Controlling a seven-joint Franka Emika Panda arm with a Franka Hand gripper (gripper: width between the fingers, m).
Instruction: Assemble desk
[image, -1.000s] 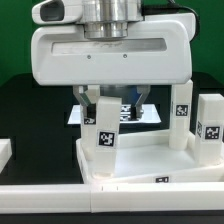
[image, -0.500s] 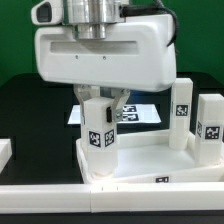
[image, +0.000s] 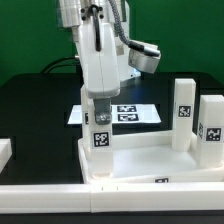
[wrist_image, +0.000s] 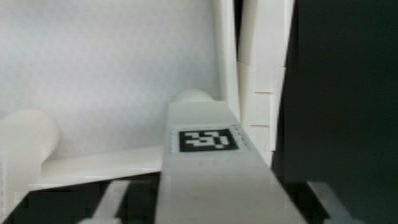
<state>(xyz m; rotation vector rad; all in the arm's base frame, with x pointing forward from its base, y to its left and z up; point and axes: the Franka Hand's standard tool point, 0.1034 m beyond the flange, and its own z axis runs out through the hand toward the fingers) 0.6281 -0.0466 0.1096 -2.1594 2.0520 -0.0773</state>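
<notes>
While a second ago I saw the end effector (image: 101, 112) broadside to the exterior camera, its wide white housing filling the top of the picture, it has since turned about its upright axis, so that I now see it narrow and edge-on, with the cables showing behind it. Its fingers, spread apart in the earliest picture, had come together by half a second ago, and they are clenched on the upper part of a white square-post leg (image: 101, 135) that stands upright at the near left corner of the tabletop (image: 150, 160), as the exterior view shows it. That leg's tag now faces the camera squarely. From the wrist view I look down the leg (wrist_image: 214, 160) from above: a tag on its top end, the dark finger pads (wrist_image: 86, 205) flanking it on both sides, and the tabletop's white floor (wrist_image: 107, 80) beyond with a rounded socket (wrist_image: 25, 140) beside the post.

Two more legs have not moved: one (image: 183, 112) upright at the tabletop's right, another (image: 210, 130) further right, near the picture's edge. Farther back on the black surface (image: 35, 110), the marker board (image: 130, 113) lies flat, more of it showing now that the housing has turned
</notes>
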